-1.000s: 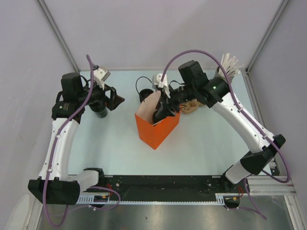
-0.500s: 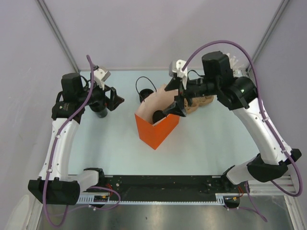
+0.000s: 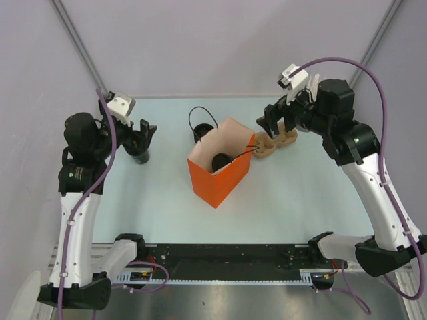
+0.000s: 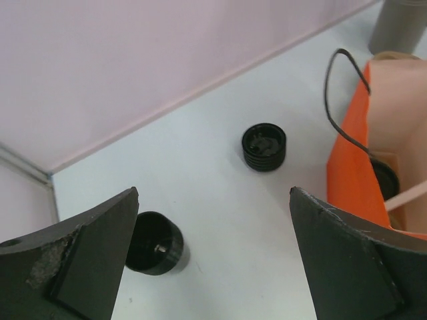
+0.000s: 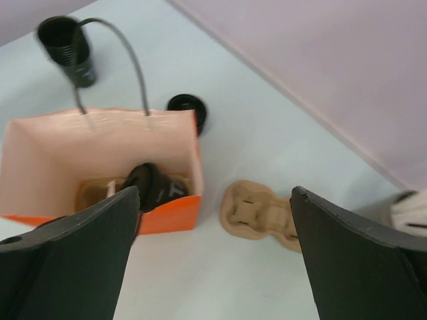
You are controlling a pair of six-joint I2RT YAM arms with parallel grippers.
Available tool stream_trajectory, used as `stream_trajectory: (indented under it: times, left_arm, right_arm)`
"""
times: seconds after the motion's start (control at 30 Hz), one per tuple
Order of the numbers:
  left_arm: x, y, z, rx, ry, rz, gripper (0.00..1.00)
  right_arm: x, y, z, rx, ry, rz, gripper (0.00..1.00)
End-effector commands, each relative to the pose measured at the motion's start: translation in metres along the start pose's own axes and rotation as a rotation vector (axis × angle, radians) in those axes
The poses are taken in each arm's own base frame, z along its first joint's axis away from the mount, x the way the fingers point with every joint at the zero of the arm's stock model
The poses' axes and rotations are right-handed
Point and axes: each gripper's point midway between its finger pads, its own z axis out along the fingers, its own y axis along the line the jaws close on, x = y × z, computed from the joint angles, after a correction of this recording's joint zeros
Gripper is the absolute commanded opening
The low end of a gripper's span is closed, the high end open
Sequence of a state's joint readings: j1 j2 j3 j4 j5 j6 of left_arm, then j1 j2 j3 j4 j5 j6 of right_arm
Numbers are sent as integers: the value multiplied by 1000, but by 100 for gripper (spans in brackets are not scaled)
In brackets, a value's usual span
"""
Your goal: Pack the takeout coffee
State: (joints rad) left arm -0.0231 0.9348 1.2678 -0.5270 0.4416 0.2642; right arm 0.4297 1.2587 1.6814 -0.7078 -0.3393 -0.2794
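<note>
While the small black lidded takeout coffee cup (image 5: 150, 187) looks tilted inside the orange paper bag (image 5: 168, 215), below-left of the empty, wide-open right gripper (image 5: 215, 192), it could tip and leak if bumped; left gripper (image 4: 213, 192) open and empty too.

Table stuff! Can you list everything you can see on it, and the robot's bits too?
bag: one, orange outside, pale inside, standing open mid-table
coffee cup: one, black with a lid, inside the bag
stick: one, pale, inside the bag
open cup: one, black, no lid, at the left
lids: one stack, black, behind the bag
cup holder: one, brown cardboard, right of the bag
tub: one, grey, at the far side past the bag
table: one, pale bluish
left gripper: one, black, open and empty, by the left cup
right gripper: one, black, open and empty, above the cup holder
</note>
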Motion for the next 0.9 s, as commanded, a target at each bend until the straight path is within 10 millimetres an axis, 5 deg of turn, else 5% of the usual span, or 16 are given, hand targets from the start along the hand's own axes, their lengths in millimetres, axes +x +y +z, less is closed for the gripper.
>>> stream_trajectory:
  times: [0.0,0.13,0.3,0.67,0.87]
  left_arm:
    - [-36,39,-19,-218,-68,51,100]
    - [-51,59,-38,-346,-76,65,100]
    - [-75,59,-61,-379,-109,73,100]
    - [-129,57,-115,-464,-209,70,100]
    - [-136,60,-123,-493,-221,58,100]
  right_arm:
    - [-39,-54,-44,364,-152,-4,100]
    - [-56,-85,-79,591,-226,15,100]
    - [-70,-100,-106,712,-266,16,100]
    - [-89,-100,-125,735,-321,41,100]
    - [-90,-97,-124,720,-323,47,100]
